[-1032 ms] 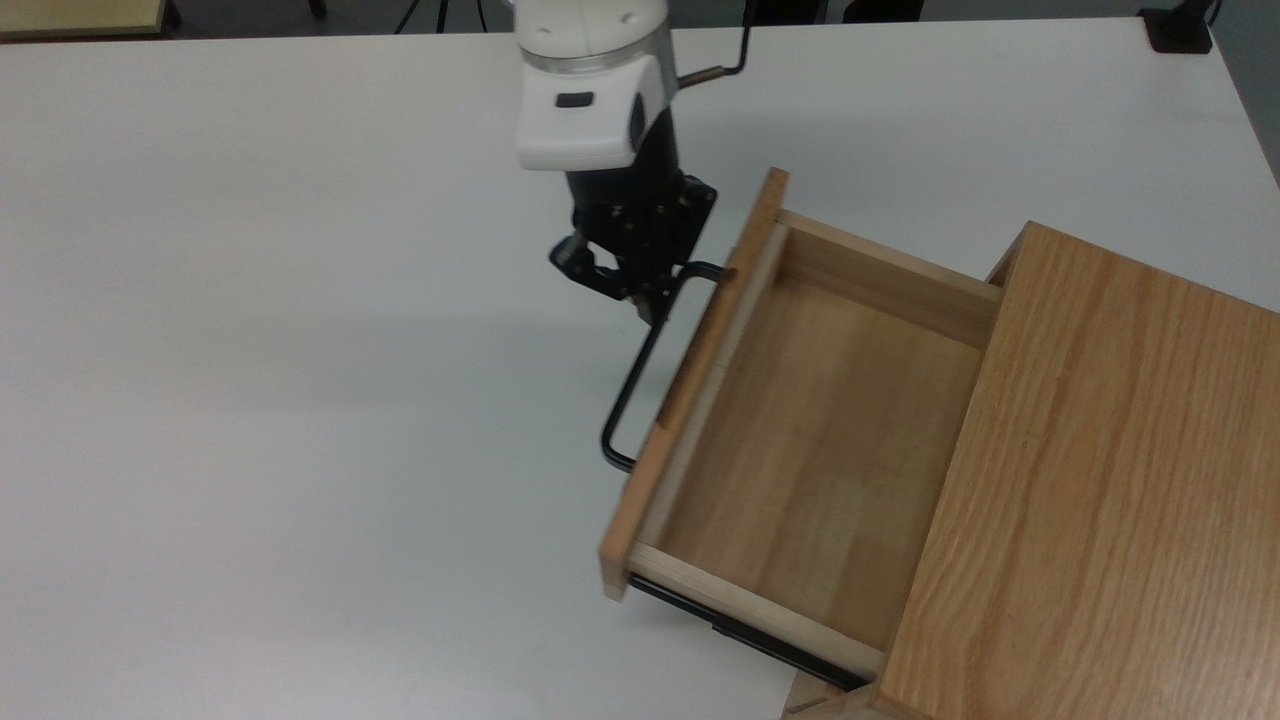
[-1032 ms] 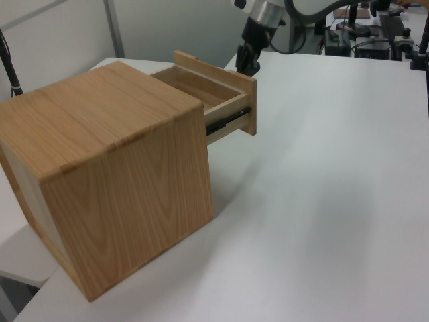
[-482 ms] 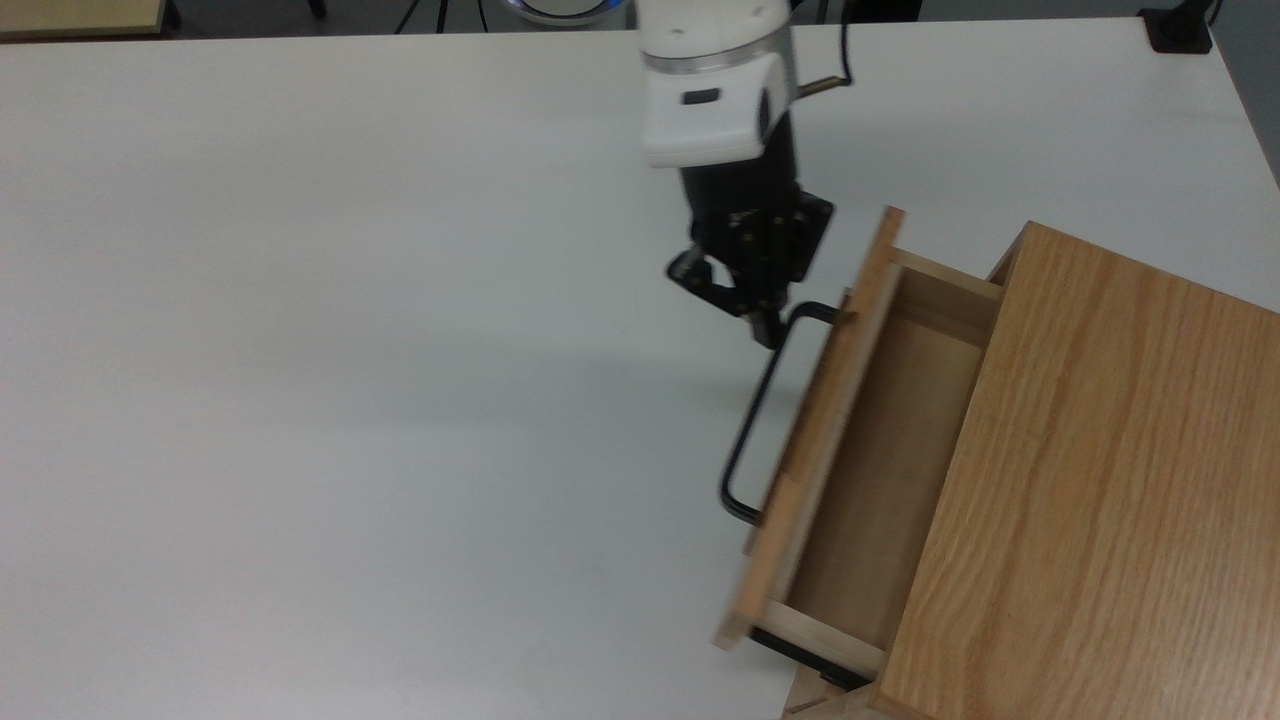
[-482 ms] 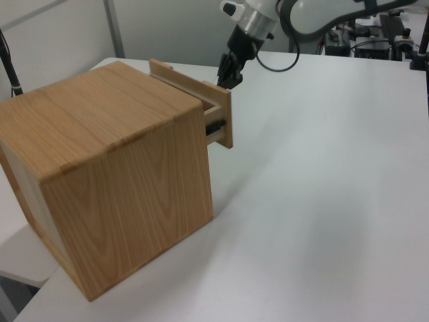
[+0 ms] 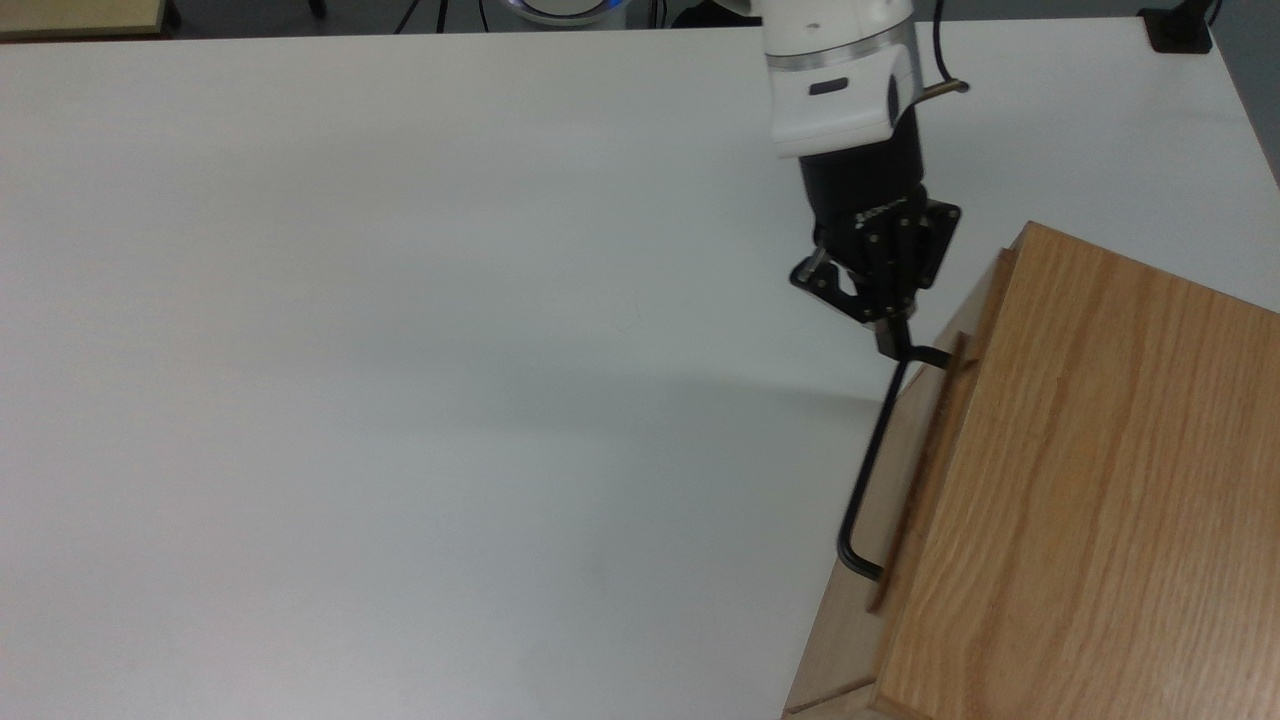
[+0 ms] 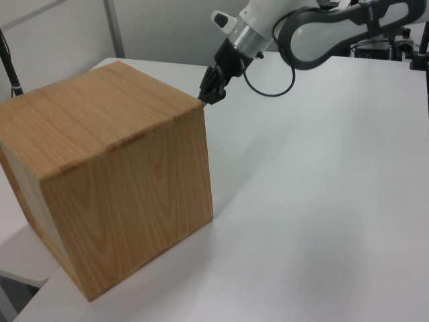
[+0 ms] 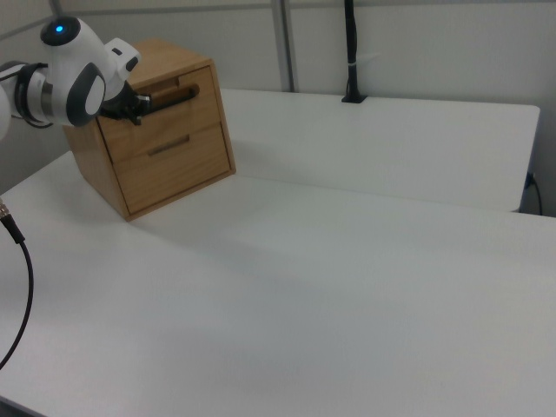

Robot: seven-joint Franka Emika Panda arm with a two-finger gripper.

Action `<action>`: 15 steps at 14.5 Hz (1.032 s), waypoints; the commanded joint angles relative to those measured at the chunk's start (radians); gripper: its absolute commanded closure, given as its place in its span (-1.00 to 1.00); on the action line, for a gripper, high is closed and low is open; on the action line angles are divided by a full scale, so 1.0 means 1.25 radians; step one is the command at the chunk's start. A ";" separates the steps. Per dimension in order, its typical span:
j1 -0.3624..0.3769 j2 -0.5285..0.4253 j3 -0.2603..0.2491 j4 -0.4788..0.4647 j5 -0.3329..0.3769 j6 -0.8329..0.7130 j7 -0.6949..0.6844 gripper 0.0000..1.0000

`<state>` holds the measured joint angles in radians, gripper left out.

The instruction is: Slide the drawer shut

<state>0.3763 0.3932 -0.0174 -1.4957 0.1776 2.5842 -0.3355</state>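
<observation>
Pressure along the slide line is what this step is asking for, and little more of it seems needed: in the top view the drawer [image 5: 915, 455] is sitting nearly flush in the cabinet [image 5: 1090, 480], with just its front panel's edge and the black handle [image 5: 872, 468] standing out from the cabinet's left face. The gripper [image 5: 890, 335] is resting at the far end of that handle, right at the corner where the bar is bending in toward the panel; its fingers are reading as pressed close together at that corner, though whether they are actually pinching the bar I cannot tell. Because the contact is sitting off to one end of the handle, I judge that any remaining push should be running straight into the cabinet, not across the panel, so the drawer is not racking on its rails, and it should be easing off as the panel is seating. In the right view the drawer front [image 7: 178, 94] is looking level with the lower drawer [image 7: 169, 148] beneath it, which suggests the closing is about done. The cabinet's top edge is lying just right of the gripper in the top view, so lifting near that edge is risking a knock. The white table [image 5: 400, 350] is stretching open to the top view's left, giving the arm ample room for backing away.
</observation>
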 commanded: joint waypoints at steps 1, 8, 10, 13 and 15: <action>0.029 0.025 -0.006 0.017 0.015 0.094 0.051 1.00; -0.030 -0.006 -0.008 -0.007 0.009 0.012 0.045 1.00; -0.077 -0.047 -0.014 -0.037 0.003 -0.119 0.044 1.00; -0.165 -0.100 -0.020 -0.047 -0.056 -0.336 0.051 1.00; -0.212 -0.139 -0.022 -0.047 -0.095 -0.488 0.083 1.00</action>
<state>0.1842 0.3306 -0.0433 -1.5009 0.1247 2.2028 -0.2842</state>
